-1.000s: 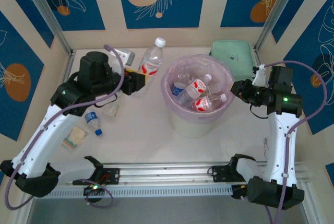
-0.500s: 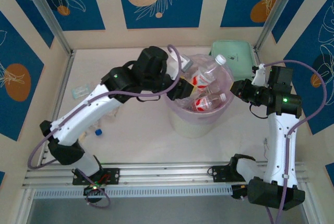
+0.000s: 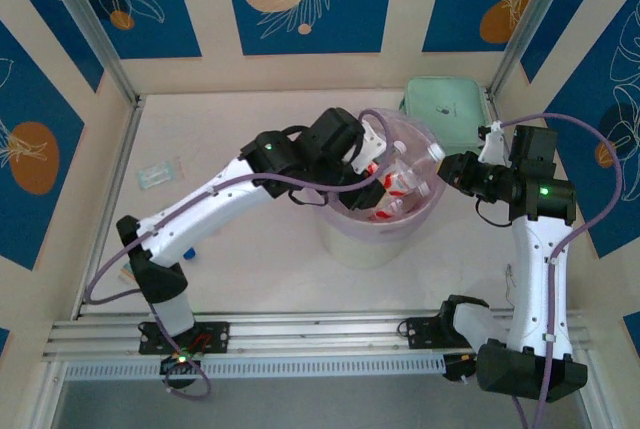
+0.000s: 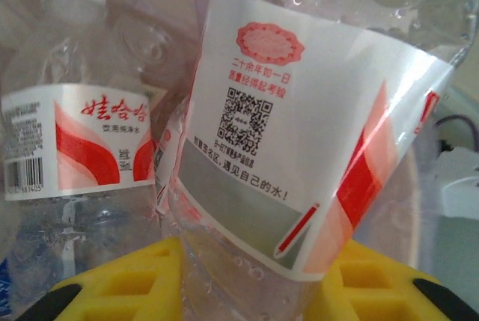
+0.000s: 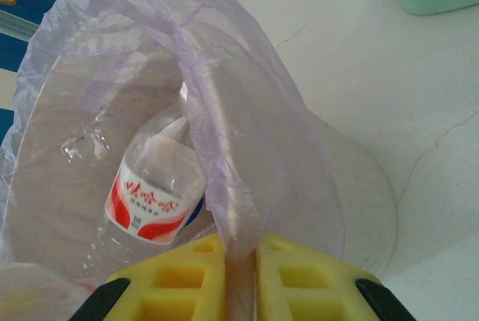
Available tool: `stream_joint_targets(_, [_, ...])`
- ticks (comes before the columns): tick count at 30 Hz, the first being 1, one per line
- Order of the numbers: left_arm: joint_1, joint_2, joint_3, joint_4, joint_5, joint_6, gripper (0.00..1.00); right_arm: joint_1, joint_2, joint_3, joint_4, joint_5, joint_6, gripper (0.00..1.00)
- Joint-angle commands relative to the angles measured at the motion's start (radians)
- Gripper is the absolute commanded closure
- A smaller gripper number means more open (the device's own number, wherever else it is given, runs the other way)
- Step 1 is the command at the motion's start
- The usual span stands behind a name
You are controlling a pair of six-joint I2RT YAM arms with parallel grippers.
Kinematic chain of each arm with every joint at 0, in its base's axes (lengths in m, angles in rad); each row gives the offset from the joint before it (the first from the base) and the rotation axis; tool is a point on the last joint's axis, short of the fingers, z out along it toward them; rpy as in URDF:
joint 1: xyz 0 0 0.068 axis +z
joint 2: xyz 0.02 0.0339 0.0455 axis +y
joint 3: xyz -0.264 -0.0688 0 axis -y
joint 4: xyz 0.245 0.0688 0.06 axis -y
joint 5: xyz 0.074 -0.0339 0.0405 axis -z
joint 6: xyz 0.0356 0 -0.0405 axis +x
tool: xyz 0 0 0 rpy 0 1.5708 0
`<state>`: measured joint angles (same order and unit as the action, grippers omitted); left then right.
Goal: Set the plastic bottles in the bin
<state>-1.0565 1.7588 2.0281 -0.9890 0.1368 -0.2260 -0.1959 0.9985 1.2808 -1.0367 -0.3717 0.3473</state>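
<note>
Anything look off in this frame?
The right hand is pinching a fold of the pink bag at the bin's rim. The left hand holds a bottle tilted over it; nothing spilled.

My left fingers (image 4: 112, 283) are yellow; the bottle (image 4: 299, 149) is clear, its label red and white. The bin (image 3: 356, 245) is white, its bag (image 5: 251, 123) translucent lilac, the case (image 3: 445, 107) mint green.

The top camera looks steeply down over the whole desk (image 3: 260, 264); both wrist cameras sit close at the bin (image 3: 368, 241), which all share.
</note>
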Motion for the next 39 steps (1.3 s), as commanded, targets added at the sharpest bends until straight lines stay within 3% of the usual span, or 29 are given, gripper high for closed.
stream_joint_targets(1, [-0.023,0.017,0.024,-0.125,-0.031,0.007,0.73,0.004,0.002,0.009,-0.046,0.001,-0.02,0.85])
stream_joint_targets(4, [-0.027,0.022,0.01,-0.144,-0.056,0.006,0.72,0.003,-0.001,0.022,-0.041,0.007,-0.022,0.84])
stream_joint_targets(8, [-0.028,0.034,-0.015,-0.159,-0.073,0.004,0.66,0.0,-0.008,0.097,-0.029,0.002,-0.025,0.68])
stream_joint_targets(13, [-0.028,0.024,-0.029,-0.152,-0.068,0.006,0.43,0.0,-0.006,0.208,-0.026,-0.005,-0.025,0.55])
stream_joint_targets(17, [-0.027,-0.032,-0.027,-0.097,-0.073,0.021,0.23,0.053,-0.008,0.25,-0.006,-0.02,0.0,0.53])
stream_joint_targets(20, [-0.025,-0.055,-0.012,-0.081,-0.065,0.031,0.18,0.143,0.001,0.251,0.007,0.02,0.014,0.56])
stream_joint_targets(24, [-0.018,-0.086,-0.013,-0.06,-0.089,0.037,0.19,0.283,0.035,0.235,0.016,0.105,0.025,0.64])
stream_joint_targets(28, [0.0,-0.117,-0.062,-0.009,-0.125,0.015,0.3,0.369,0.067,0.184,0.04,0.148,0.06,0.72])
stream_joint_targets(32, [0.024,-0.127,-0.149,0.053,-0.134,-0.019,0.39,0.435,0.074,0.09,0.071,0.182,0.102,0.74])
stream_joint_targets(39, [0.075,-0.164,-0.298,0.157,-0.105,-0.072,0.44,0.496,0.071,-0.092,0.144,0.193,0.162,0.76])
